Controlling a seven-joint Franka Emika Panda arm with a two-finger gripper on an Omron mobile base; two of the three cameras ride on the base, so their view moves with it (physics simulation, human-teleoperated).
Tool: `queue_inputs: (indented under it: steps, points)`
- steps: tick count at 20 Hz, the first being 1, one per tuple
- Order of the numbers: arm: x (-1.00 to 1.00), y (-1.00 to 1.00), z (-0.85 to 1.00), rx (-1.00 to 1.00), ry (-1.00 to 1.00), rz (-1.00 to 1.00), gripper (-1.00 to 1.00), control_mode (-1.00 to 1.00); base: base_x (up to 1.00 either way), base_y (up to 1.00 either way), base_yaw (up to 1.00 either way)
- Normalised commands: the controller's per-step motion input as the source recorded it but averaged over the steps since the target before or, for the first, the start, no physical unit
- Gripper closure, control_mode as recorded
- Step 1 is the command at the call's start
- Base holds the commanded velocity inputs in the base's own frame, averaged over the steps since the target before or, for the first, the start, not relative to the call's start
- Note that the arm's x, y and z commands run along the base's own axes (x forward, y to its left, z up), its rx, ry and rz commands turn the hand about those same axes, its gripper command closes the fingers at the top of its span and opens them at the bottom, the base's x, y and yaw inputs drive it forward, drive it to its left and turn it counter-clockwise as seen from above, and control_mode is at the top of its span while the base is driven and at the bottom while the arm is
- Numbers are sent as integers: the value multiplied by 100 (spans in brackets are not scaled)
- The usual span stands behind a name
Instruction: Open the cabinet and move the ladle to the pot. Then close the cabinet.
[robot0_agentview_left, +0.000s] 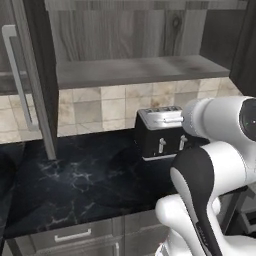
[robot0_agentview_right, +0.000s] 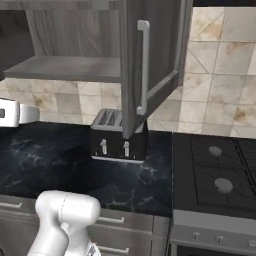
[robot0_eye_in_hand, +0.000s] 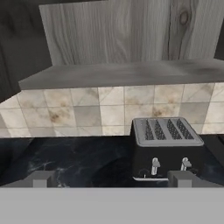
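The cabinet (robot0_agentview_left: 145, 70) hangs open above the counter, and its pale grey wood shelf (robot0_eye_in_hand: 131, 72) lies bare. Its left door (robot0_agentview_left: 30, 75) and right door (robot0_agentview_right: 150, 60) both swing out towards me, each with a long silver bar handle (robot0_agentview_right: 143, 65). My gripper (robot0_eye_in_hand: 112, 179) is open, with its two fingertips (robot0_eye_in_hand: 43, 178) far apart and nothing between them. It points at the cabinet's shelf edge and the tiled wall from in front of the counter. The ladle and the pot are out of view.
A black and silver toaster (robot0_eye_in_hand: 166, 146) stands on the black marble counter (robot0_agentview_left: 75, 185), under the right half of the cabinet. A stove (robot0_agentview_right: 220, 175) adjoins the counter on the right. Grey drawers (robot0_agentview_left: 75, 235) run below the counter edge.
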Motion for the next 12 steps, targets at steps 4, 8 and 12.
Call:
queue_inputs:
  steps: [4, 8, 12]
  points:
    - [0, 0, 0, 0, 0, 0, -100, 100, 32, -24, 2]
    - [0, 0, 0, 0, 0, 0, -100, 100, 38, -2, -15]
    - [0, 0, 0, 0, 0, 0, -100, 100, 45, 2, -23]
